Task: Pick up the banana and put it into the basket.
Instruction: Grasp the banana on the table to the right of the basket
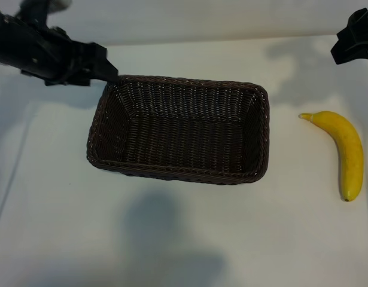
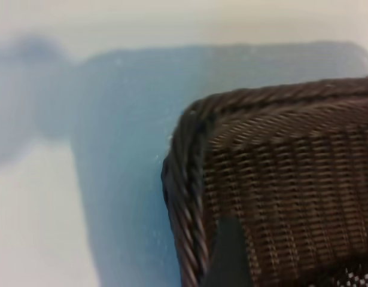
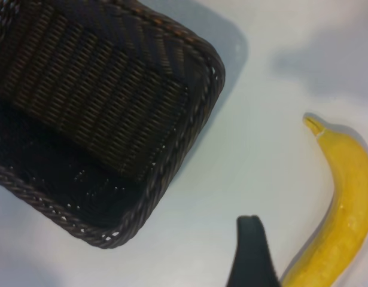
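The bright yellow banana (image 1: 346,150) lies on the white table, to the right of the dark brown wicker basket (image 1: 172,80), a short gap away. Nothing lies in the basket. My left gripper (image 1: 108,72) is at the basket's far left corner. In the left wrist view one dark finger (image 2: 228,257) shows just inside the woven rim (image 2: 185,179), with nothing held. My right gripper (image 1: 354,40) hangs at the far right, above and behind the banana. Its one visible finger (image 3: 251,251) stands over bare table beside the banana (image 3: 339,203), open and holding nothing.
The white table (image 1: 172,239) has bare room in front of the basket and between basket and banana. The banana lies near the table's right edge. In the right wrist view, a basket corner (image 3: 215,72) is a little way from the banana.
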Available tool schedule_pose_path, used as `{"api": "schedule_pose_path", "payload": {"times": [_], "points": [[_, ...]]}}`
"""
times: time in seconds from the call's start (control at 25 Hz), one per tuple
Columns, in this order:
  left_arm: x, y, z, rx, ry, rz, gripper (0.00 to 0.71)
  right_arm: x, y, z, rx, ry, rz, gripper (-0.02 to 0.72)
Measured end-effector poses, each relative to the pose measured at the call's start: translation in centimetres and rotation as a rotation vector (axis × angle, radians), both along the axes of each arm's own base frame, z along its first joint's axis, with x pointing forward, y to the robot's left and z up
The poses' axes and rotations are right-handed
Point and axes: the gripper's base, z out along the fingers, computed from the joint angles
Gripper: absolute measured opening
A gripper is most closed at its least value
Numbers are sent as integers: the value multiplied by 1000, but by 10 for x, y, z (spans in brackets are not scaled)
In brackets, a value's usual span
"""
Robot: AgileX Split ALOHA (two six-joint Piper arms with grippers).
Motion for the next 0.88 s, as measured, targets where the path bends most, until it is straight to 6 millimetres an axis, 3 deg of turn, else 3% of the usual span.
{"api": "schedule_pose_path", "payload": {"times": [0.56, 0.68, 0.88], "points": [[-58, 1, 84, 1, -151, -89, 614, 0, 0, 0, 0, 0, 0, 502], [-67, 2, 89, 2, -133, -84, 614, 0, 0, 0, 0, 0, 0, 502], [-69, 9, 82, 70, -72, -47, 614, 0, 0, 0, 0, 1, 0, 502]]}}
